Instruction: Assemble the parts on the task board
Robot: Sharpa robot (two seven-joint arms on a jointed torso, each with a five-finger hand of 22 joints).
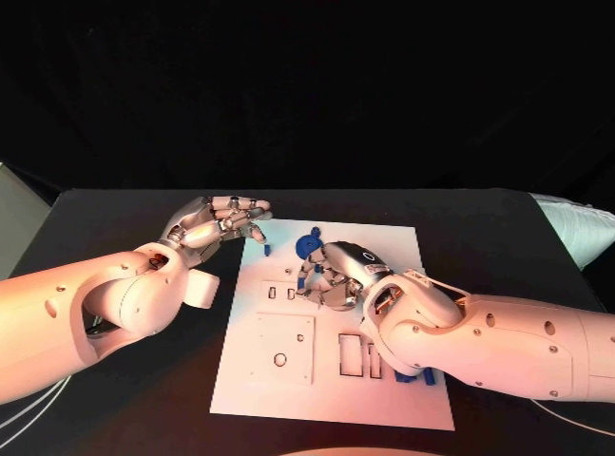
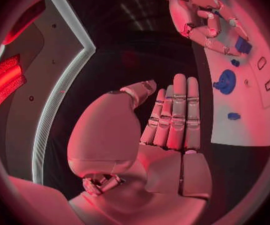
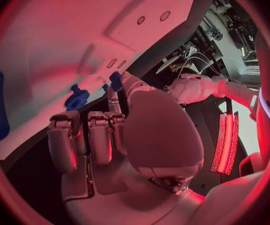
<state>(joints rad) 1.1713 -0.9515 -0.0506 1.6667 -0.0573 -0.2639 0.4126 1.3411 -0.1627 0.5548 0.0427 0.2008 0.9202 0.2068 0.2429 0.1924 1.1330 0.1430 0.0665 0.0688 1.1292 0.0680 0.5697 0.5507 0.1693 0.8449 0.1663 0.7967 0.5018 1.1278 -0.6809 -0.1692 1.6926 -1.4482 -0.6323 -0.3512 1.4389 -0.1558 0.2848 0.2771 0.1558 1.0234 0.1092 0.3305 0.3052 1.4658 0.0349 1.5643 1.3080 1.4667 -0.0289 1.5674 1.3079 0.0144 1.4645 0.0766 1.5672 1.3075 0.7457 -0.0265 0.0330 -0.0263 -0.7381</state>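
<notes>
There, near the far edge of the task board [image 1: 337,394], stood a round blue part [image 1: 307,245], a disc with a small knob, just beyond the fingertips of the right robot hand [image 1: 337,275]. A small blue piece [image 2: 243,45] sat at those fingers, seemingly pinched between them, though the head view left the grip partly hidden; its long axis could not be told. The round part lay away from the robot, slightly toward its left, so the right robot hand was plainly the nearer. The left robot hand [image 1: 214,220] hung over the table [image 1: 129,214] just off the board's left edge, its fingers straight and pressed side by side, holding nothing. More blue parts [image 1: 414,376] stood at the board's near right.
</notes>
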